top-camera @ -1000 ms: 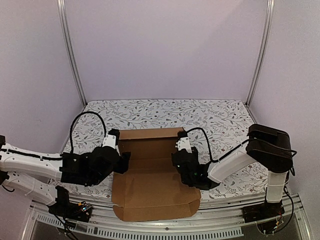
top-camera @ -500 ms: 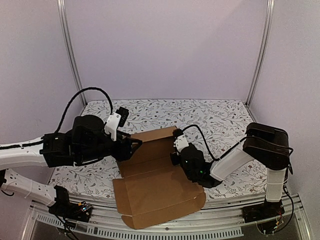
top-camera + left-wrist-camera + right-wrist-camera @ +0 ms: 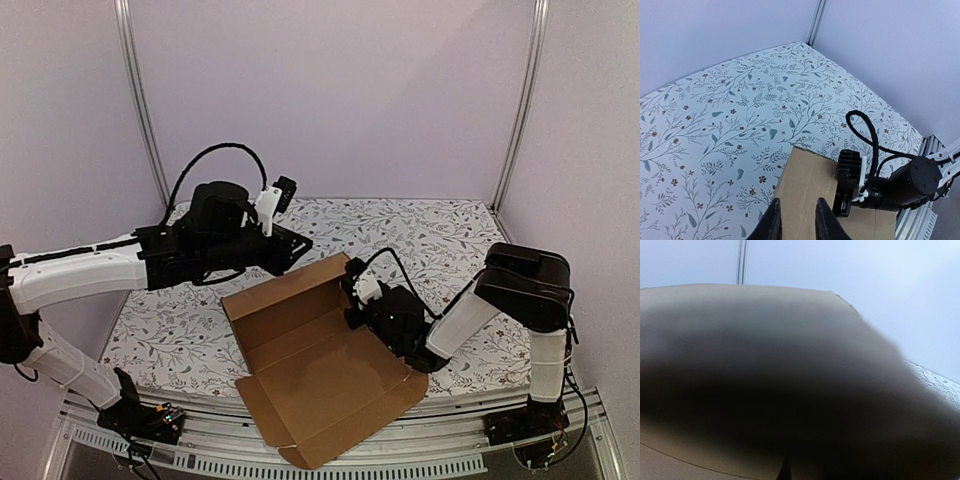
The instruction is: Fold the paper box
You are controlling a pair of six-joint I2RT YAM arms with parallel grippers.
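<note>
The paper box (image 3: pixel 320 370) is a brown cardboard sheet lying open and turned askew on the table, its back panel (image 3: pixel 807 185) raised. My left gripper (image 3: pixel 298 246) hovers above that panel's top edge. In the left wrist view its fingers (image 3: pixel 772 222) stand a little apart with nothing between them. My right gripper (image 3: pixel 352 298) is shut on the panel's right edge, and its black jaws (image 3: pixel 847 187) clamp the cardboard. Blurred cardboard (image 3: pixel 740 305) fills the right wrist view and hides the fingers.
A floral cloth (image 3: pixel 430 235) covers the table. Metal posts (image 3: pixel 140 110) stand at the back corners against purple walls. The box's near corner (image 3: pixel 300 462) juts over the front rail (image 3: pixel 420 462). The right arm's cable (image 3: pixel 865 135) loops above the box.
My left arm has risen from the box's left side and swung up toward the back, its jaws narrowing. The box has turned, its back panel has stayed up and its near corner has slid forward.
</note>
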